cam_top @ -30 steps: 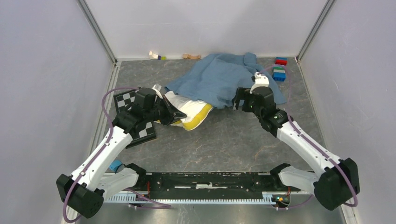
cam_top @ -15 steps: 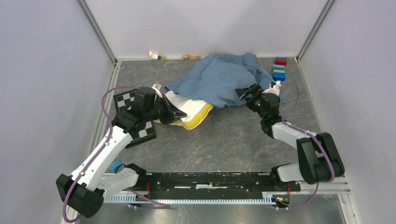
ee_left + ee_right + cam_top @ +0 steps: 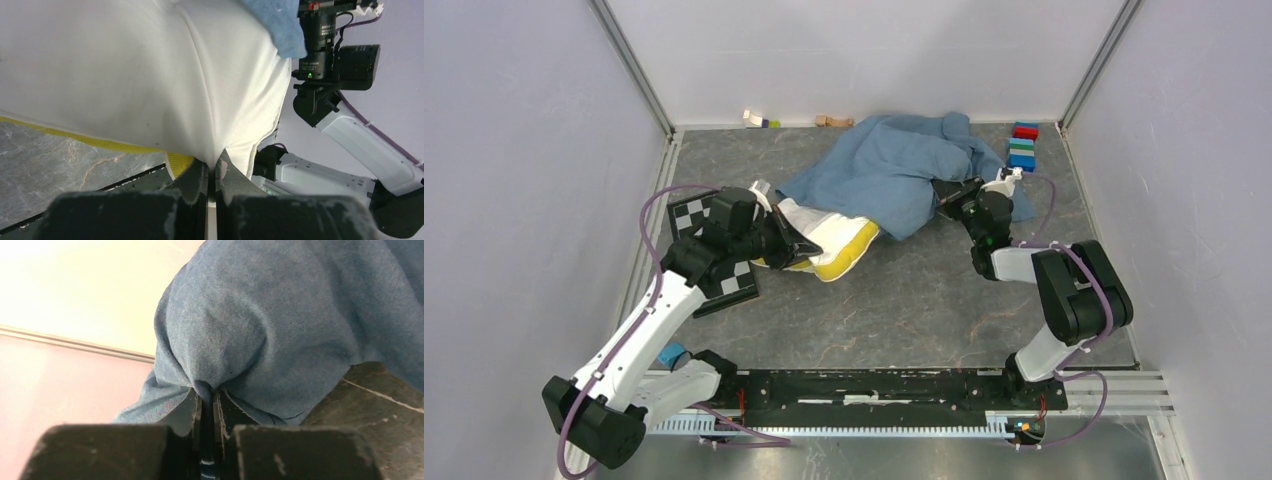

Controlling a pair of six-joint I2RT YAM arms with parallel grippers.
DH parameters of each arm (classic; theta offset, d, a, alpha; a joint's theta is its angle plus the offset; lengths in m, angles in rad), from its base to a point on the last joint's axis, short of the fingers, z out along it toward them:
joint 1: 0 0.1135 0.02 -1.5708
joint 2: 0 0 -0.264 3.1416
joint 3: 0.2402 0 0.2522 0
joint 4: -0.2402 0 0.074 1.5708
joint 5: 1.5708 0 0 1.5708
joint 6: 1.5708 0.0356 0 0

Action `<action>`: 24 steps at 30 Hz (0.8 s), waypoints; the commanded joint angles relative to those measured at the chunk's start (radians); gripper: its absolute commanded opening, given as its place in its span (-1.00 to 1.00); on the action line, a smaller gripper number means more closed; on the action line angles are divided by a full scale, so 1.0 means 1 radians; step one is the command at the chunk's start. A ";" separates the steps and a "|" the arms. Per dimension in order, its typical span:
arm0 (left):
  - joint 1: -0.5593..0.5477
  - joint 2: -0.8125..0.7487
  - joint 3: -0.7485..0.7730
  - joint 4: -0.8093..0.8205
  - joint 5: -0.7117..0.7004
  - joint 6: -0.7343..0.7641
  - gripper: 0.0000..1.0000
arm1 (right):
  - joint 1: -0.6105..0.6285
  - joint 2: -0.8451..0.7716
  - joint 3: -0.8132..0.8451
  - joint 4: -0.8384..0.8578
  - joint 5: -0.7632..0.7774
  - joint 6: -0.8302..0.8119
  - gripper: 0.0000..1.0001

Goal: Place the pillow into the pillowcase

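The pillow [image 3: 834, 238] lay on the left middle of the worktop [image 3: 904, 300]. Its white end and yellow band poked out toward us. Its far part was covered by the pillowcase [image 3: 894, 170]. We could not tell if that part was inside the sack or only under it.

The pillow looked fat, soft and light. We thought it would squash and bend when pushed, not slide like a box. A corner by the yellow band seemed a good place to hold it, and our left jaws were closed tight on the white cloth there.

The pillowcase looked thin and floppy, so it would bunch up easily. Its open edge seemed the best place to hold. Our right jaws were closed on a pinch of blue cloth at its right side.

A checkered board [image 3: 694, 212] lay by our left arm. Toy blocks [image 3: 1022, 150] sat near the cloth's right edge.
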 commanded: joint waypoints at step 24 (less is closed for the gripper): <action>-0.245 0.008 0.224 -0.061 0.165 0.166 -0.60 | 0.333 -0.352 1.041 -1.737 0.541 -0.857 -0.93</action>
